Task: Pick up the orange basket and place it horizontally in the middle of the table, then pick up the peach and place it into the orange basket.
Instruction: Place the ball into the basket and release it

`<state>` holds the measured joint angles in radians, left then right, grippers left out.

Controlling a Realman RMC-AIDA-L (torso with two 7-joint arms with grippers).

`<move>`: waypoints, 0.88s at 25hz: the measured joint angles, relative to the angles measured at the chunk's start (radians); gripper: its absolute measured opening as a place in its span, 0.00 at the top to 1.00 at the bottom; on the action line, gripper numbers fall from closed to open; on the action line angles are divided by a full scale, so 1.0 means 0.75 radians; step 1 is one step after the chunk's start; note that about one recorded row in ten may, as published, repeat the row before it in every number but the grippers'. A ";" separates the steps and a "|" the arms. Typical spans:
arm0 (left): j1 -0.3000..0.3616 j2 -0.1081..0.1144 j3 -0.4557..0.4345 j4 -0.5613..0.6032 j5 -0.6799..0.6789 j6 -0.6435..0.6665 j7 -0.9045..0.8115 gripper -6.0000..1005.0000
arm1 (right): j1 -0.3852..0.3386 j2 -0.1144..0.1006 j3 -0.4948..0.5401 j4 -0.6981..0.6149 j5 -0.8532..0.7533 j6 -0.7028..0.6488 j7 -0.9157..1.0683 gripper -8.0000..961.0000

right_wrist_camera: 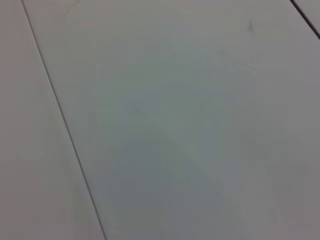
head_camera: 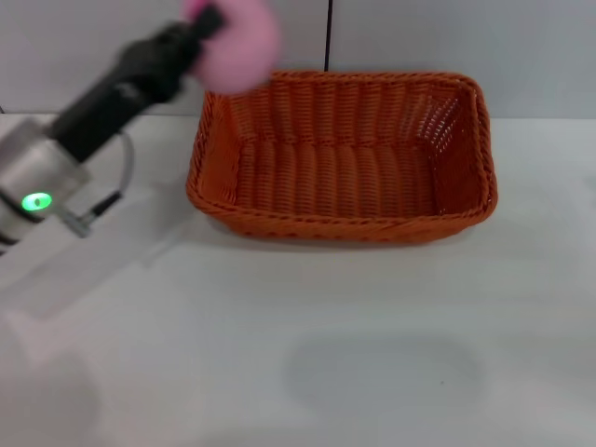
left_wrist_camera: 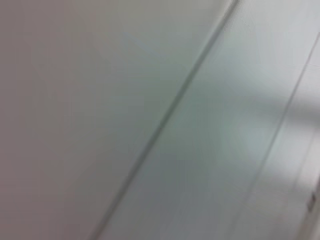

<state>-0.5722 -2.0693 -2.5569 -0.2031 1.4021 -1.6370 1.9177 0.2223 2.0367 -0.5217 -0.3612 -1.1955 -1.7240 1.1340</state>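
The orange basket (head_camera: pixel 337 224) lies lengthwise across the white table (head_camera: pixel 307 363), towards the back middle, and nothing is inside it. The pale-pink peach (head_camera: pixel 240 45) hangs in the air over the basket's back left corner, at the top of the head view. My left gripper (head_camera: pixel 207 22) is shut on the peach, its dark arm reaching in from the left. The right gripper is out of view. Both wrist views show only plain white surface with thin dark lines.
A pale wall with a dark vertical seam (head_camera: pixel 329 35) rises right behind the basket. The left arm's silver body with a green light (head_camera: pixel 37 201) hangs over the table's left side.
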 joint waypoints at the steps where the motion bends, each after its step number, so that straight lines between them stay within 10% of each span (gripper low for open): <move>1: -0.026 0.000 0.048 0.005 0.000 0.043 -0.006 0.91 | 0.003 0.000 -0.001 0.001 -0.001 0.000 0.001 0.34; 8: -0.095 -0.002 0.242 -0.008 -0.006 0.210 -0.084 0.86 | 0.019 0.000 -0.002 0.026 -0.016 0.000 0.003 0.34; 15: -0.078 0.001 0.253 -0.025 -0.016 0.201 -0.104 0.42 | 0.026 -0.001 -0.002 0.028 -0.016 0.000 0.001 0.34; 22: -0.066 0.004 0.253 -0.045 -0.019 0.178 -0.109 0.29 | 0.038 0.001 -0.002 0.031 -0.016 0.000 0.001 0.34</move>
<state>-0.6215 -2.0666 -2.3668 -0.2367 1.3882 -1.5038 1.8356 0.2510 2.0372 -0.5230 -0.3379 -1.2074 -1.7241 1.1347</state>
